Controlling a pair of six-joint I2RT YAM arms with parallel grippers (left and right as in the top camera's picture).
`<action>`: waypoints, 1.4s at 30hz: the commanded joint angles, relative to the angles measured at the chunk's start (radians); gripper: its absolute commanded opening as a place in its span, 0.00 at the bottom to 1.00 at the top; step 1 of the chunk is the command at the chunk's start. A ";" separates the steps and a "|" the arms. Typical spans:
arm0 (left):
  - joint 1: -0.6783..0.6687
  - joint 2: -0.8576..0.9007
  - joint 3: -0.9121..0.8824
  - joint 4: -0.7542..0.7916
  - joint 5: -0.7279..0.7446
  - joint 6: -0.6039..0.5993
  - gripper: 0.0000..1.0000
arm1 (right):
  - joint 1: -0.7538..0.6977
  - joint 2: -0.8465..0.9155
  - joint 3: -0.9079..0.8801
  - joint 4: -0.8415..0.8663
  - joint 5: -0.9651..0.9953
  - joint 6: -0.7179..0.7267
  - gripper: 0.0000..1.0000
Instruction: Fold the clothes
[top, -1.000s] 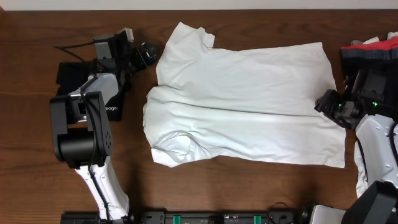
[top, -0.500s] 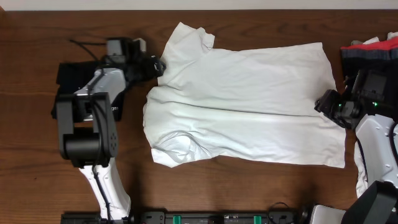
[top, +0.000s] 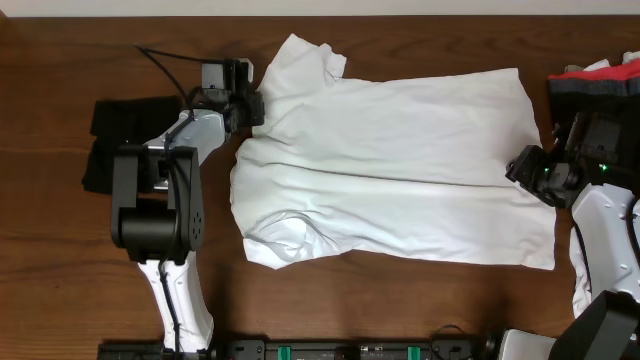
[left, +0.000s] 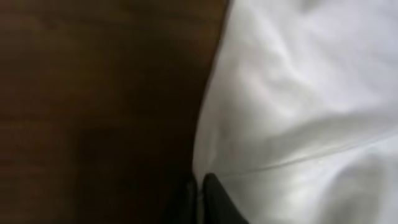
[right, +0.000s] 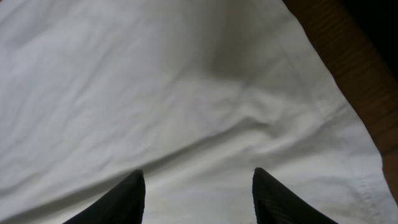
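Observation:
The white T-shirt lies spread on the wooden table, its hem to the right and a sleeve bunched at the lower left. My left gripper is at the shirt's left edge, below the upper sleeve. In the left wrist view the left gripper is shut, with a thin strip of the shirt's edge pinched between the jaws. My right gripper hovers at the shirt's right hem. In the right wrist view it stands open over white fabric, with nothing between the fingers.
A black folded shirt lies at the far left behind the left arm. A pile of red and dark clothes sits at the top right. Bare wood runs along the front of the table.
My left gripper has moved down to the white T-shirt's left edge and has shut on it. The right arm has not moved.

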 joint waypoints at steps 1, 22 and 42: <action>0.024 0.013 0.032 0.039 -0.076 0.014 0.06 | -0.002 0.000 0.000 -0.005 -0.005 0.000 0.54; 0.149 0.002 0.179 -0.025 -0.065 -0.042 0.70 | 0.033 0.002 -0.005 0.003 -0.019 -0.021 0.59; 0.188 -0.561 0.179 -0.658 -0.065 -0.042 0.76 | 0.095 0.303 -0.005 -0.047 0.155 -0.078 0.49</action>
